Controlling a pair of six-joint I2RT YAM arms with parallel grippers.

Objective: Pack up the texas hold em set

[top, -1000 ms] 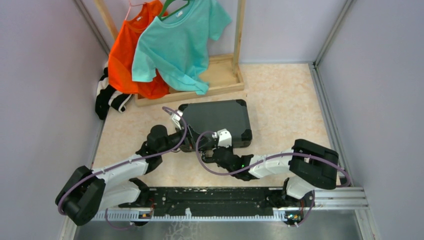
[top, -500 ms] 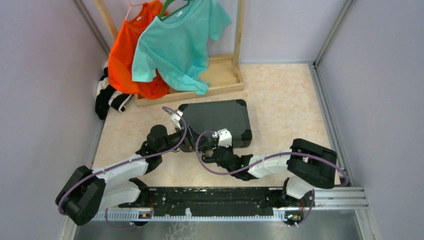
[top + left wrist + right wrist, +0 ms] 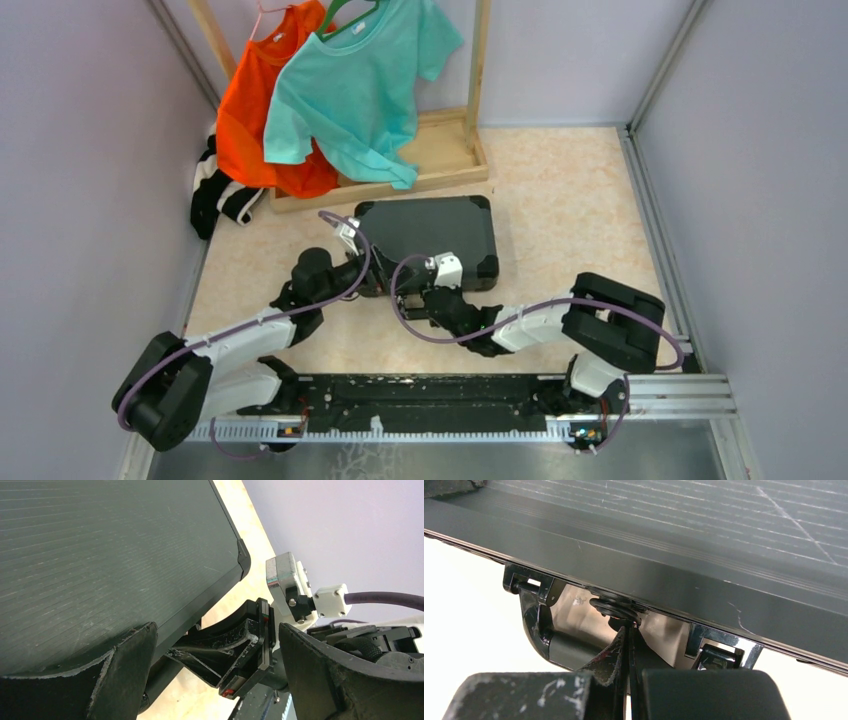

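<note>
The black briefcase (image 3: 430, 235) lies shut and flat on the table, its ribbed lid up. No chips, card box, buttons or dice are in view. My left gripper (image 3: 366, 276) is open at the case's near left corner. In the left wrist view (image 3: 215, 680) one finger (image 3: 120, 670) rests against the case's edge (image 3: 125, 555). My right gripper (image 3: 424, 291) is shut at the case's near side. In the right wrist view (image 3: 629, 635) its tips touch the case front (image 3: 664, 590), between the chrome brackets of the handle (image 3: 546, 642). Nothing is held between them.
A wooden clothes rack (image 3: 440, 150) with an orange shirt (image 3: 255, 120) and a teal shirt (image 3: 350, 90) stands behind the case. A black-and-white cloth (image 3: 215, 195) lies at the left wall. Walls close in both sides. Both arms' cables (image 3: 400, 300) loop near the case.
The right arm has reached a little farther forward. The briefcase has slid slightly away from the bases, towards the rack.
</note>
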